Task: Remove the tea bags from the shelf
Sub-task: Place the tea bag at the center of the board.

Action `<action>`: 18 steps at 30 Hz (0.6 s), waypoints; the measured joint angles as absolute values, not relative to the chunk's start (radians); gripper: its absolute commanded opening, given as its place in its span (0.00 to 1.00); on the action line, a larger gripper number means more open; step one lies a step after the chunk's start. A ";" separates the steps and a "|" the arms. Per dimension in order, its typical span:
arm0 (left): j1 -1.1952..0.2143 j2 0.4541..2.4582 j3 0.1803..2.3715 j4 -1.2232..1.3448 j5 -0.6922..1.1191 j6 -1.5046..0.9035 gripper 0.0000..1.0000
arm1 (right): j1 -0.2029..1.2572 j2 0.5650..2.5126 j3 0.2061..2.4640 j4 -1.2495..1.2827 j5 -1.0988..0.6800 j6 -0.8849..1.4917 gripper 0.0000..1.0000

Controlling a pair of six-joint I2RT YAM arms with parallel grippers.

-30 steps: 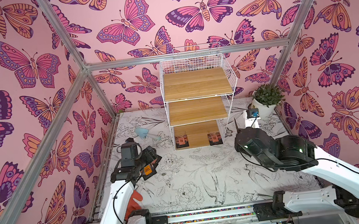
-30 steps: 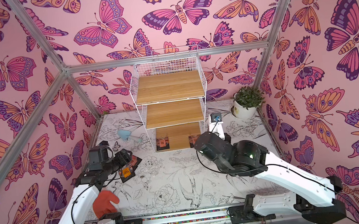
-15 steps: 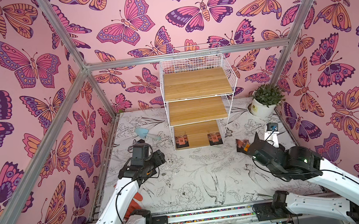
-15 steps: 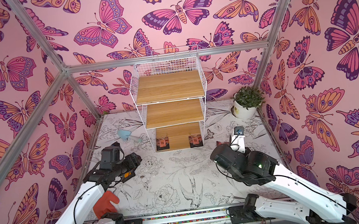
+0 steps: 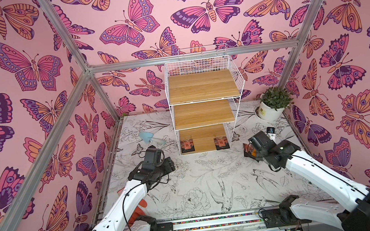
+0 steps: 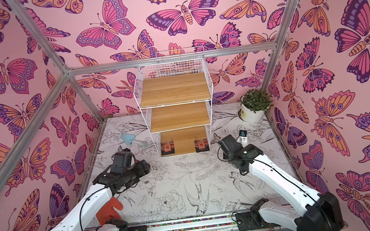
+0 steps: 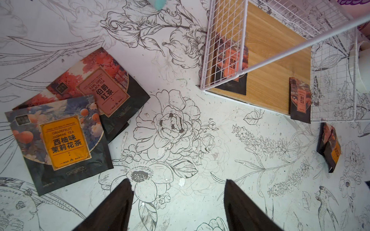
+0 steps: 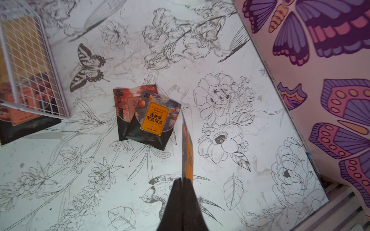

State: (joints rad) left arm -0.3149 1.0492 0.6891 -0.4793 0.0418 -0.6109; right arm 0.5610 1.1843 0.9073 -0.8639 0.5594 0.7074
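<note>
Pinching an orange-label tea bag (image 8: 187, 148), the right end effector (image 8: 183, 180) hovers over the pile (image 8: 146, 118) near the surface's right edge, likely to drop it there; the left end effector (image 7: 178, 182) gapes, empty.

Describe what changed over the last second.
The right end effector, shut on an orange-labelled foil tea sachet, drew back from the white wire-grid shelf to the sachet pile beside it. The open left end effector shifted toward the shelf. Two reddish sachets stay on the bottom wooden board.
</note>
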 measured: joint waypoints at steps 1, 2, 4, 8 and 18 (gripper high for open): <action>-0.315 1.049 0.689 -0.479 0.040 -0.611 0.75 | 0.557 1.225 0.908 -0.842 0.550 0.699 0.00; -0.316 1.049 0.689 -0.479 0.039 -0.612 0.75 | 0.556 1.272 0.909 -0.820 0.540 0.689 0.00; -0.323 1.049 0.689 -0.480 0.035 -0.615 0.74 | 0.554 1.353 0.912 -0.778 0.522 0.672 0.00; -0.347 1.049 0.681 -0.480 0.027 -0.622 0.75 | 0.551 1.501 0.953 -0.723 0.477 0.646 0.00; -0.361 1.055 0.662 -0.496 -0.001 -0.622 0.74 | 0.550 1.559 0.966 -0.626 0.396 0.626 0.12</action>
